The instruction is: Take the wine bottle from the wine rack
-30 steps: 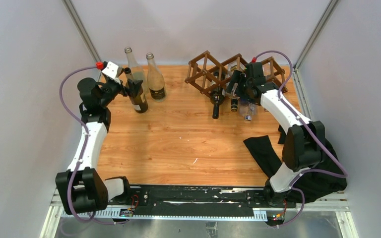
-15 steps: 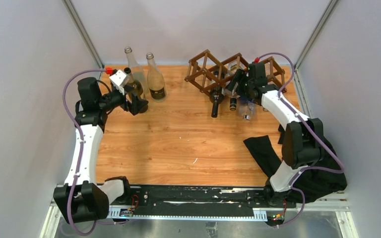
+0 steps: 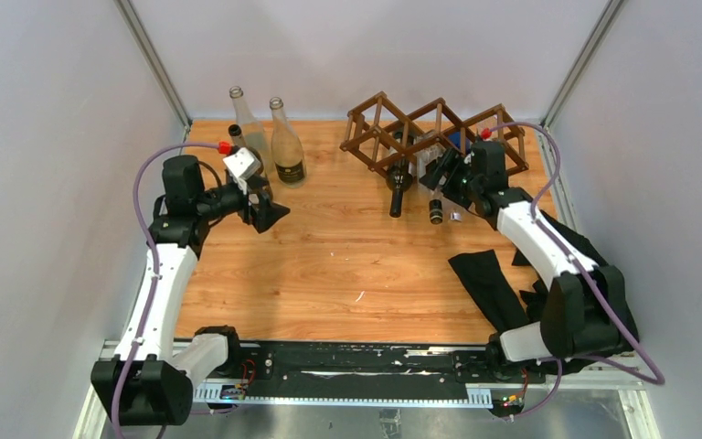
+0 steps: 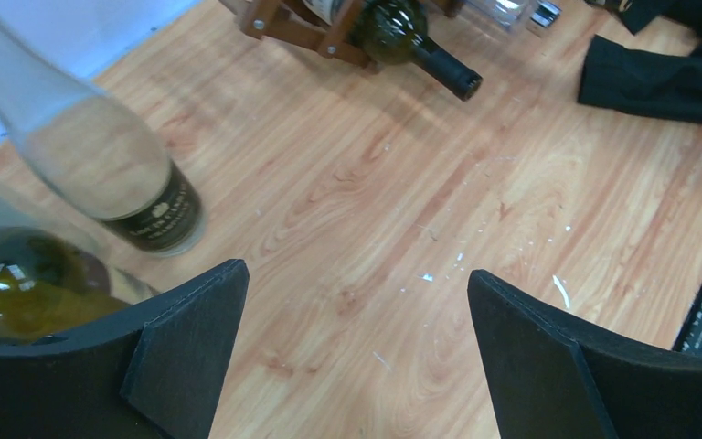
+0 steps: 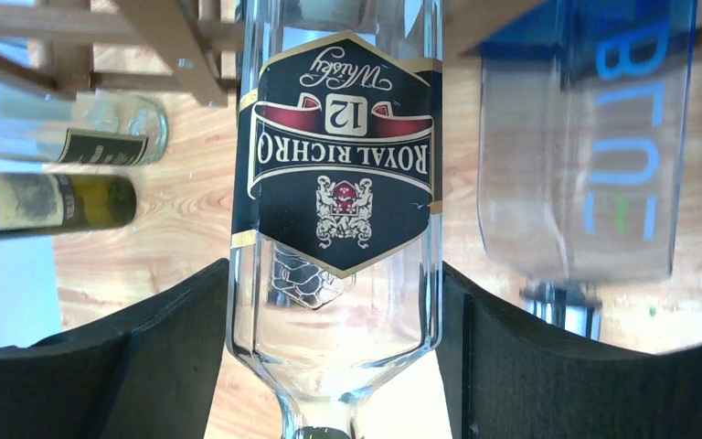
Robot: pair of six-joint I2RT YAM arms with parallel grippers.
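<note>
The dark brown wine rack (image 3: 393,128) stands at the back right; its sticks show in the right wrist view (image 5: 169,41). My right gripper (image 3: 449,179) is shut on a clear bottle with a black "Royal Richro" label (image 5: 338,183), fingers pressed on both sides of its shoulder. The bottle (image 3: 436,207) slants out of the rack, neck toward the front. A dark green bottle (image 3: 398,187) and a clear blue-printed bottle (image 5: 585,155) lie beside it in the rack. My left gripper (image 3: 271,212) is open and empty over bare table (image 4: 355,272).
Three bottles stand at the back left: two clear ones (image 3: 240,117) (image 3: 285,146) and a dark one (image 3: 239,139), close behind my left gripper. A black cloth (image 3: 489,274) lies at the right front. Grey walls enclose the table.
My left gripper has drawn away from the dark bottle toward the table's middle. My right gripper has pulled the clear labelled bottle forward, further out of the rack.
</note>
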